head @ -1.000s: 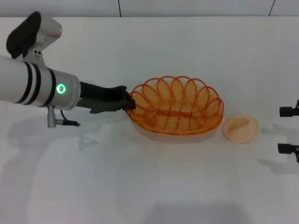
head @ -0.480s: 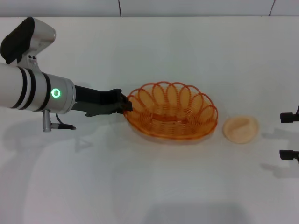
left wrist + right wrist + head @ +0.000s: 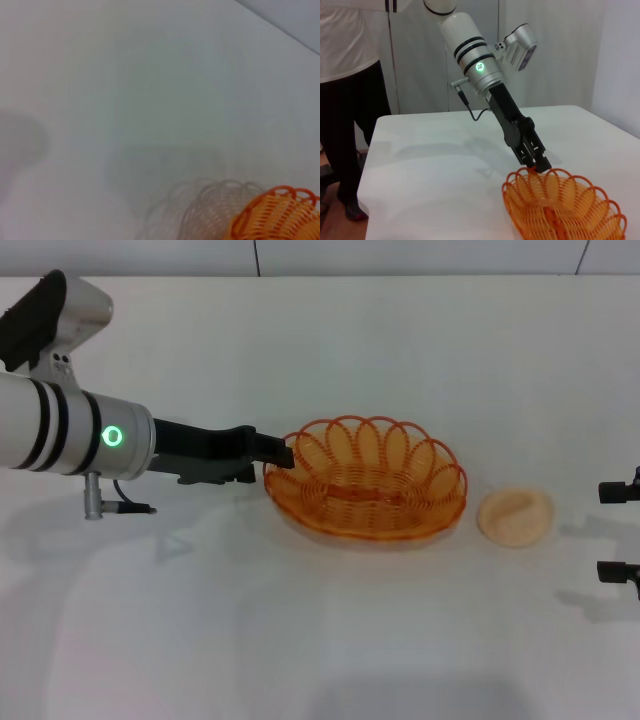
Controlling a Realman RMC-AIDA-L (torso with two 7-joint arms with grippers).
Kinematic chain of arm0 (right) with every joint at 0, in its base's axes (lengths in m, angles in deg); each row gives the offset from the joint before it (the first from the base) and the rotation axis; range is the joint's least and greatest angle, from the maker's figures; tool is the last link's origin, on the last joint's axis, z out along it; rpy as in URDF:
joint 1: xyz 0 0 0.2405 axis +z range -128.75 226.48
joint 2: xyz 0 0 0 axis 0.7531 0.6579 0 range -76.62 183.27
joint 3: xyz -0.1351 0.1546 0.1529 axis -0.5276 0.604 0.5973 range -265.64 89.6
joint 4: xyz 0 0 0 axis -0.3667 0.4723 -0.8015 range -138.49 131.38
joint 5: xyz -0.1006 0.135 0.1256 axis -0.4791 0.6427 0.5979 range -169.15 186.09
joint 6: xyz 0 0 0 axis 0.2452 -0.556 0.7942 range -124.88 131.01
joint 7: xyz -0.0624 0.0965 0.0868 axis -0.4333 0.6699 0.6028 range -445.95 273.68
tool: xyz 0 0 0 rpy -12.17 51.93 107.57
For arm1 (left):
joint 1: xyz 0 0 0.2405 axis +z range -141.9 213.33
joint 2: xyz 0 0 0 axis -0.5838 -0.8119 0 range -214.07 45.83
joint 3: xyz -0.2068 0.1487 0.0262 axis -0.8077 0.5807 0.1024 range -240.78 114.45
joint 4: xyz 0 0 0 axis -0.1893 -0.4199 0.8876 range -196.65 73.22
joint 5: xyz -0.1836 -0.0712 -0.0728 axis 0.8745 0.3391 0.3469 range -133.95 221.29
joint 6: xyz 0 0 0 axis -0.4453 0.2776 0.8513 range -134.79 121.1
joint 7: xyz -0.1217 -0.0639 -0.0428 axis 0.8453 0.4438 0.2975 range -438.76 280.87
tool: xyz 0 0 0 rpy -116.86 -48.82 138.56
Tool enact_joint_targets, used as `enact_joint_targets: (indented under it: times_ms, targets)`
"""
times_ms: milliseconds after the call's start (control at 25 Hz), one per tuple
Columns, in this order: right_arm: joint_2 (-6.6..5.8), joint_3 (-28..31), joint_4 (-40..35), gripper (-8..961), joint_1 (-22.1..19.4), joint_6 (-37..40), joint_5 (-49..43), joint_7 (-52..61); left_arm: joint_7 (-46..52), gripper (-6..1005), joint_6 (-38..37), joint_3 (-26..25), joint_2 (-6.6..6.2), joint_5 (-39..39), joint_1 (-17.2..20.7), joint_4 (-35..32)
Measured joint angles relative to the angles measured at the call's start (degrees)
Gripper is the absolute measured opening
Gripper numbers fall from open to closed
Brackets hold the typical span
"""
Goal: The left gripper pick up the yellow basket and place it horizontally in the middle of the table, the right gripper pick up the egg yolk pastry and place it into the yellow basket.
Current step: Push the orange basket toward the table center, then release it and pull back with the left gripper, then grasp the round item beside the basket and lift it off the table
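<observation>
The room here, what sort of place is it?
Probably an indoor robot test room: a plain white table, a person standing beside it, and only a yellow basket and pastry laid out.

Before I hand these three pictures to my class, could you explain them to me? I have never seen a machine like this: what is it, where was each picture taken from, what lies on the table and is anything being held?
This is a two-armed robot at a white table.

The head view looks down from the robot's head. The left claw reaches in at the rim of the yellow basket, an oval wire basket resting flat near the middle. Beside the basket, apart from it, lies the egg yolk pastry. The right claw waits at the table's edge, only its open prong tips showing.

The left wrist view, from that arm's wrist camera, shows bare table and a corner of the basket.

The right wrist view looks across at the left arm: its claw is at the basket rim, though whether it grips the wire is unclear.
</observation>
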Motion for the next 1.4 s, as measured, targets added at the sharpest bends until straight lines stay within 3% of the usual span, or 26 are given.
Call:
enact_joint_targets:
  times_ms: [200, 400, 720, 840, 1000, 1200, 1280, 1400]
  targets:
    - [-0.01, 0.0, 0.0, 791, 0.0, -0.2, 0.0, 0.3, -3.7, 552, -1.6, -3.5, -0.06, -0.1, 0.5, -0.9]
    - [0.49, 1.4, 0.0, 790, 0.0, -0.5, 0.0, 0.5, -12.7, 720, -4.8, -11.5, -0.13, 1.1, 0.6, -0.9]
    - [2.01, 2.8, 0.1, 790, 0.2, -1.1, 0.5, 1.2, -49.2, 802, -12.5, -26.0, -1.18, 11.7, 0.1, 3.2]
    - [2.63, 3.0, 0.0, 790, 0.4, -2.0, 0.5, 2.3, -60.5, 828, -14.1, -29.3, -2.75, 15.1, -0.6, 7.0]
    - [3.86, 3.0, -0.4, 789, 0.6, -3.6, 0.6, 3.1, -69.9, 863, -16.3, -30.5, -6.25, 18.2, -1.9, 12.6]
    - [4.70, 2.3, -0.8, 789, 1.3, -6.4, 0.6, 4.9, -83.2, 889, -24.7, -30.6, -10.56, 18.8, -3.8, 19.5]
    - [4.83, 2.3, -0.6, 789, 1.6, -6.6, 0.6, 5.0, -86.9, 889, -28.2, -30.6, -11.24, 17.8, -3.8, 19.7]
    - [4.94, 2.1, -0.3, 788, 2.0, -7.4, 0.7, 5.2, -92.2, 890, -32.3, -30.5, -11.22, 14.8, -3.5, 19.5]
